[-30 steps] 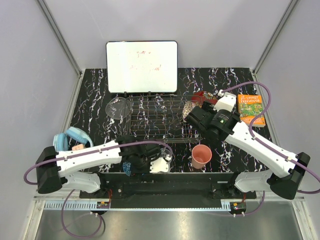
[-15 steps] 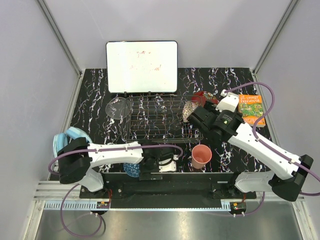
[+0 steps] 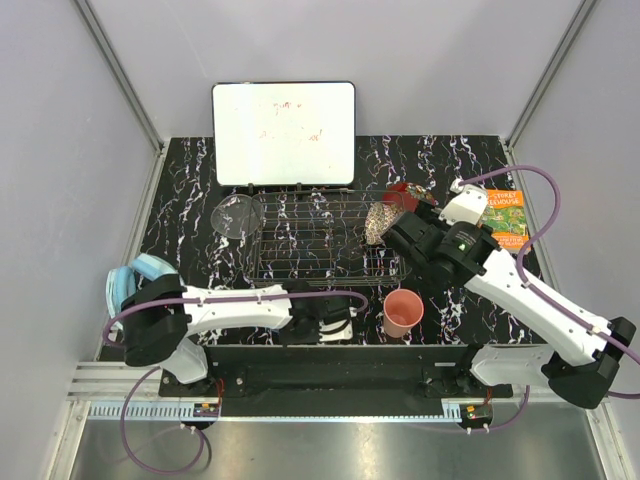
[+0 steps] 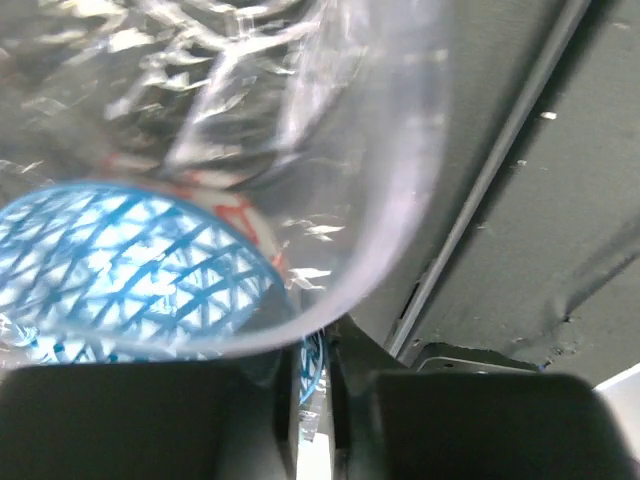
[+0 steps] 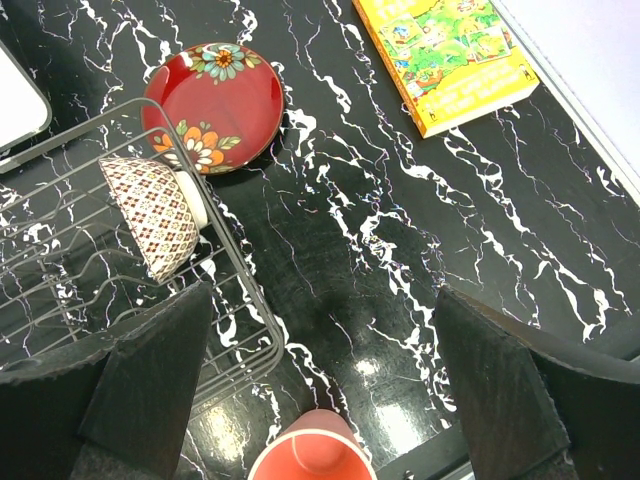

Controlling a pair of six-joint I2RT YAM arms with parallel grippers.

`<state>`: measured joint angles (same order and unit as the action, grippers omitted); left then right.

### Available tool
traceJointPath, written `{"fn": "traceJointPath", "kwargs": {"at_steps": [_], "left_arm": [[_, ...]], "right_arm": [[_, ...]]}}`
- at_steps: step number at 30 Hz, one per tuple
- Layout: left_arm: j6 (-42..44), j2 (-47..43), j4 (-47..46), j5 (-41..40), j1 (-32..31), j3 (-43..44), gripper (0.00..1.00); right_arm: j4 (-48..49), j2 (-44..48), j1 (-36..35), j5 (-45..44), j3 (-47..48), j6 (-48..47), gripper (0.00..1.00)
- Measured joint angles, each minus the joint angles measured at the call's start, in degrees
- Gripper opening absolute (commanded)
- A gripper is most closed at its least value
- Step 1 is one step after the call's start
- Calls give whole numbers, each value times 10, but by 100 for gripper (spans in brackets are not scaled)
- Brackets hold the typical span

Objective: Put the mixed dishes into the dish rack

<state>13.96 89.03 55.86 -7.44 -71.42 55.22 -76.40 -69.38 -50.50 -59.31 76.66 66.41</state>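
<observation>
The left gripper (image 4: 315, 385) pinches the wall of the clear glass tumbler (image 4: 300, 150) at the table's near edge, and the blue mosaic bowl (image 4: 130, 270) shows through the glass. The right gripper (image 5: 320, 310) hangs with fingers spread wide beside the dish rack (image 3: 310, 240), where the beige netted-pattern bowl (image 5: 155, 215) stands on edge; the pink plastic cup (image 5: 310, 455) sits on the table nearby

Bright, even light leaves soft white glare on the glossy black marbled tabletop (image 5: 366, 367), while the clear glass tumbler (image 4: 300, 120) in the left wrist view is smeared out of focus.
</observation>
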Motion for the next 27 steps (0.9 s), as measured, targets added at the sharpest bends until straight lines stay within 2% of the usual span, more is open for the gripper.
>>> {"fn": "traceJointPath", "kwargs": {"at_steps": [1, 11, 14, 20, 24, 27], "left_arm": [[-4, -2, 5, -9, -1, 5, 0], [-5, -64, 56, -13, -1, 28, 0], [-4, -99, 92, -4, 13, 71, 0], [12, -169, 145, 54, 98, 192, 0], [25, -224, 139, 97, 123, 300, 0], [27, -259, 108, 139, 133, 340, 0]], "right_arm": [[0, 3, 0, 0, -1, 0, 100], [0, 11, 2, 0, -6, 0, 100], [0, 10, 2, 0, -6, -2, 100], [-1, -12, 2, 1, -5, -8, 100], [0, -26, 2, 5, -4, -7, 100], [0, -26, 2, 5, -4, -3, 100]]}}
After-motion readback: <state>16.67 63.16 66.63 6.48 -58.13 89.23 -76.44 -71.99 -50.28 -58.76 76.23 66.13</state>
